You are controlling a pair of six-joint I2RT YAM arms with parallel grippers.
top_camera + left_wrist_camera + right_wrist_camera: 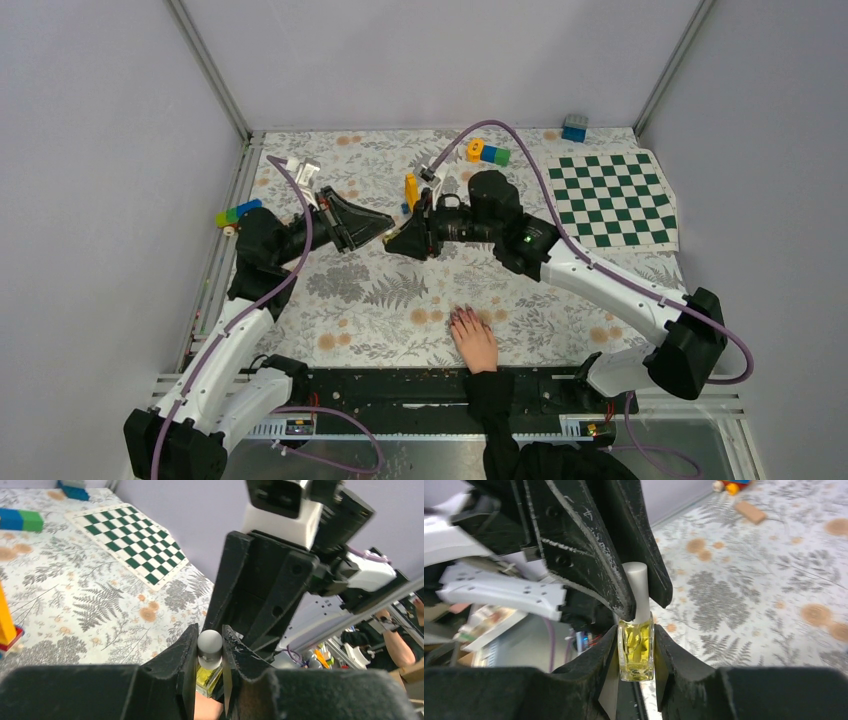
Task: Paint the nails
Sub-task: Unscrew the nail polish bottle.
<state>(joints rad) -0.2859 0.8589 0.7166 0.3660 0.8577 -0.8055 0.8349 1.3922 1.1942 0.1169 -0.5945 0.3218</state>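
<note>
A pale hand (477, 343) with a black sleeve lies palm down at the near edge of the mat, its dark nails (461, 316) pointing away from me. Above the mat's middle my two grippers meet tip to tip. My right gripper (636, 632) is shut on the glass body of a small bottle of yellow polish (636, 650). My left gripper (210, 636) is shut on the bottle's white cap (209, 642). In the top view the left gripper (385, 227) and right gripper (402, 238) hide the bottle. Both stand well behind the hand.
A green-and-white checkered mat (613, 197) lies at the back right, with a blue brick (574, 127) behind it. Orange, blue and green bricks (488, 152) and a yellow piece (411, 188) sit behind the grippers. More bricks (237, 213) lie at the left edge.
</note>
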